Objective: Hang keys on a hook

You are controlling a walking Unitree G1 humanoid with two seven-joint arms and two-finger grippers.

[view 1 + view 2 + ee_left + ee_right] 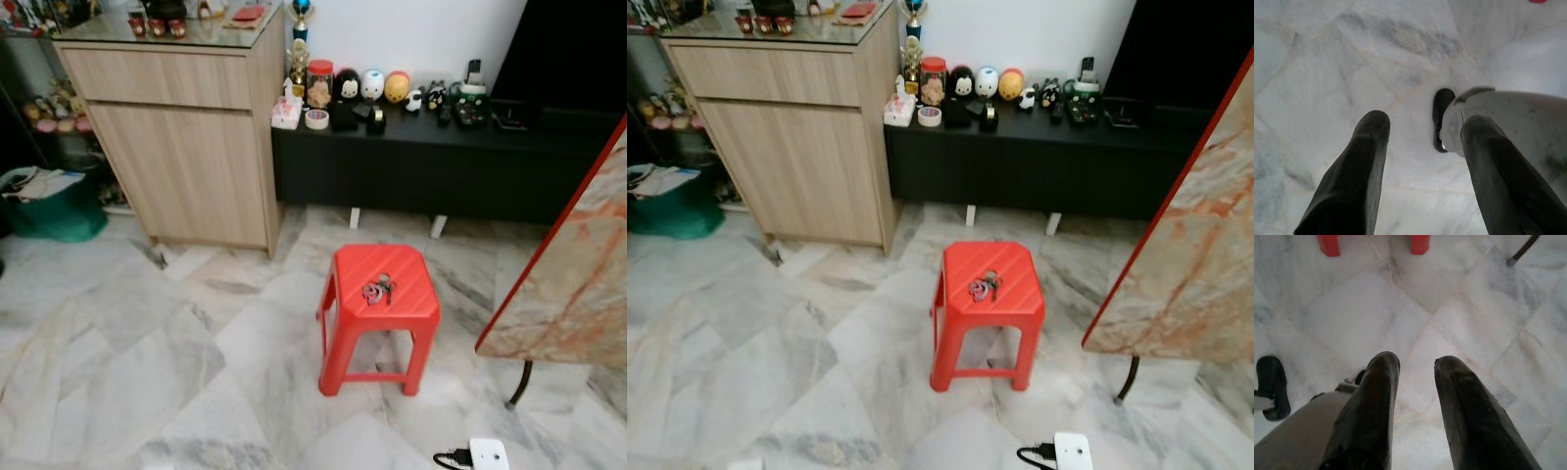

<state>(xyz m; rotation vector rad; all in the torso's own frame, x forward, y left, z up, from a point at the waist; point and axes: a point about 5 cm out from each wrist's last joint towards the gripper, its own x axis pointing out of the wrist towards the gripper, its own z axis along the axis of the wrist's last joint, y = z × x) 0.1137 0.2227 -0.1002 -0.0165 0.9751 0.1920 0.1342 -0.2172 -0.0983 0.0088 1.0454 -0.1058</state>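
Note:
A bunch of keys [377, 290] with a pink tag lies in the middle of the seat of a red plastic stool [411, 304] on the marble floor, a short way ahead of me. Both arms hang low, aimed at the floor. My left gripper [1425, 122] is open with nothing between its black fingers. Nothing is held in my right gripper [1418, 361] either, which is open, and the stool's red legs [1327, 245] stand beyond its fingertips.
A light wooden cabinet [176, 137] stands at the back left beside a low black console [441, 162] lined with figurines. A marble table with a red edge [578, 264] juts in at right. A white device sits on my own body, a green bag [54, 211] far left.

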